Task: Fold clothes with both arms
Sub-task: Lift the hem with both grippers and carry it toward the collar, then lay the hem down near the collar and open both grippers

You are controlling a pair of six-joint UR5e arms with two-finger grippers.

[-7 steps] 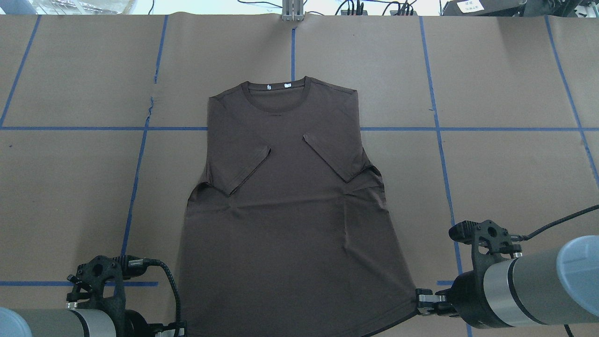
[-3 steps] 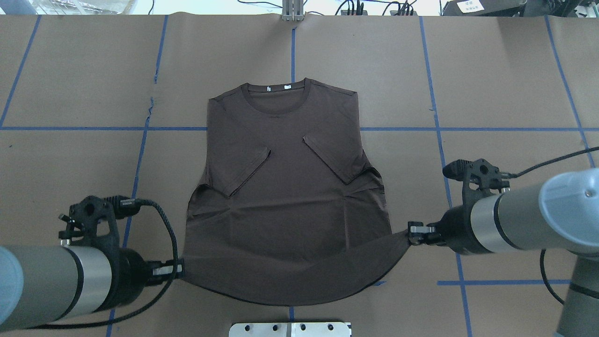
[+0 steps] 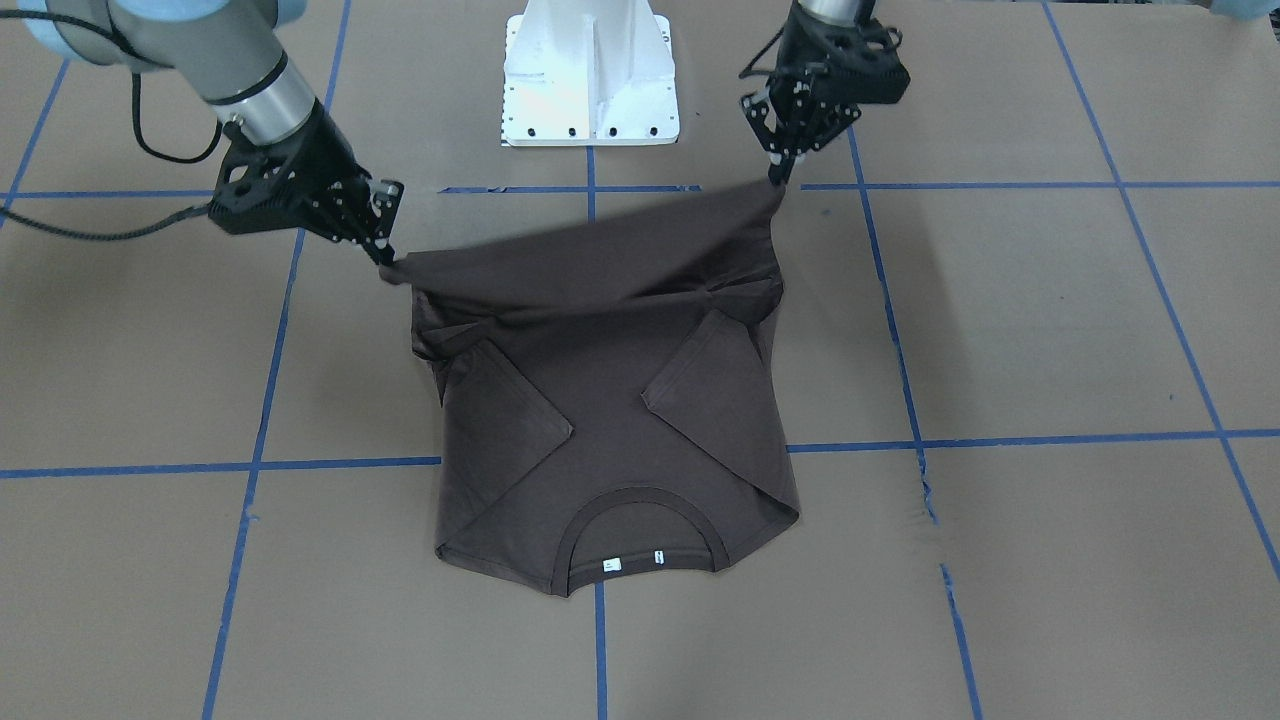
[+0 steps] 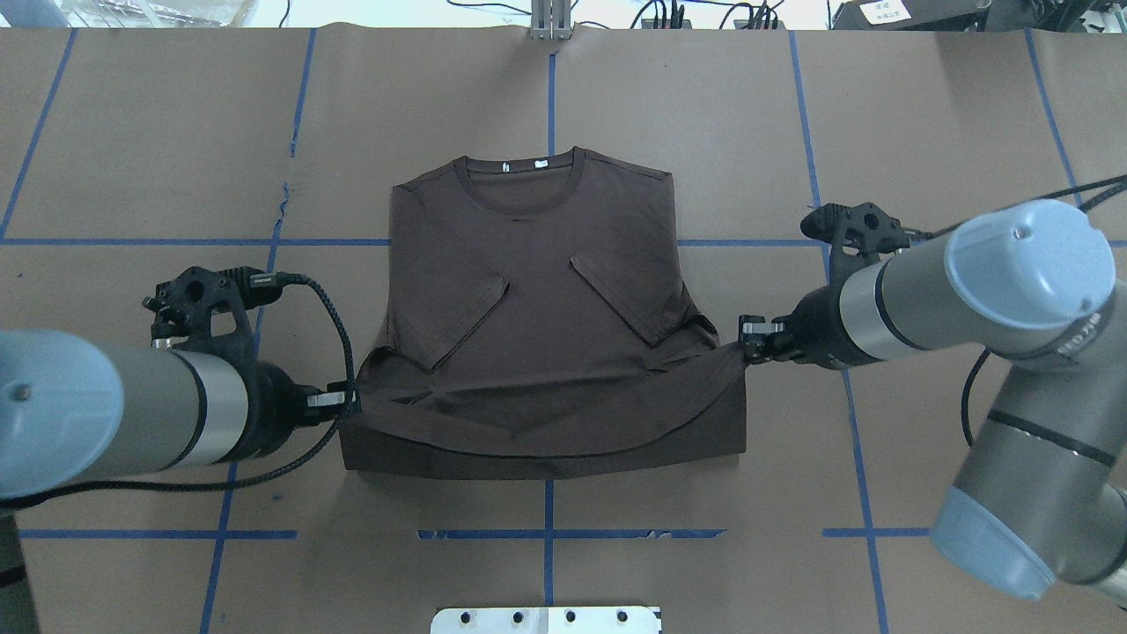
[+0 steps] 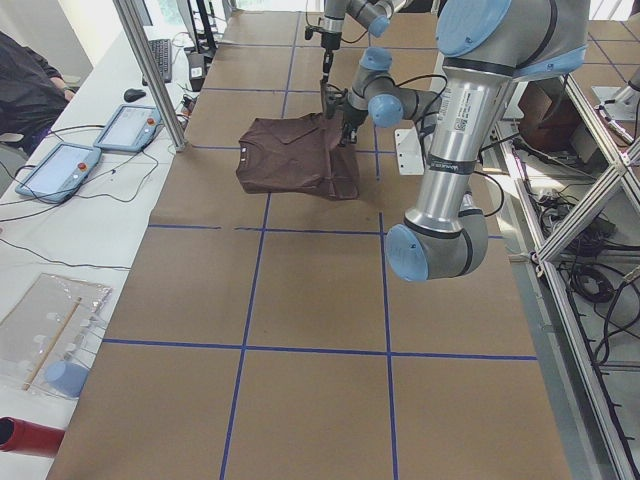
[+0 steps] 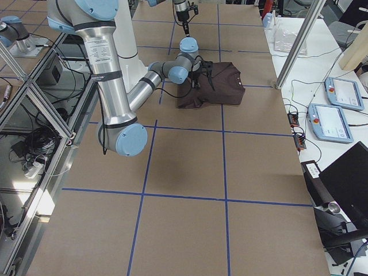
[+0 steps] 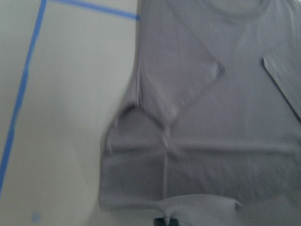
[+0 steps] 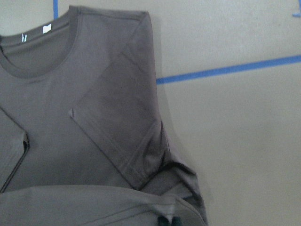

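The dark brown T-shirt (image 4: 537, 291) lies front-up on the brown paper, collar (image 4: 524, 172) far from the robot, both sleeves folded inward. My left gripper (image 4: 345, 401) is shut on the shirt's left hem corner, and my right gripper (image 4: 747, 340) is shut on the right hem corner. The hem hangs lifted between them, doubled over the lower body. In the front-facing view the left gripper (image 3: 778, 176) and right gripper (image 3: 386, 262) hold the hem stretched above the shirt (image 3: 600, 420). The wrist views show the shirt (image 7: 211, 117) (image 8: 94, 117) below each pinched corner.
The white base pedestal (image 4: 546, 619) stands at the near table edge. Blue tape lines (image 4: 550, 533) grid the brown paper. Tablets (image 5: 60, 170) (image 6: 336, 123) and cables lie on side benches. A person (image 5: 30, 80) sits beyond the table.
Both grippers have moved away from the robot toward the collar, each carrying a hem corner. The hem has stayed lifted and come over the shirt's lower part.
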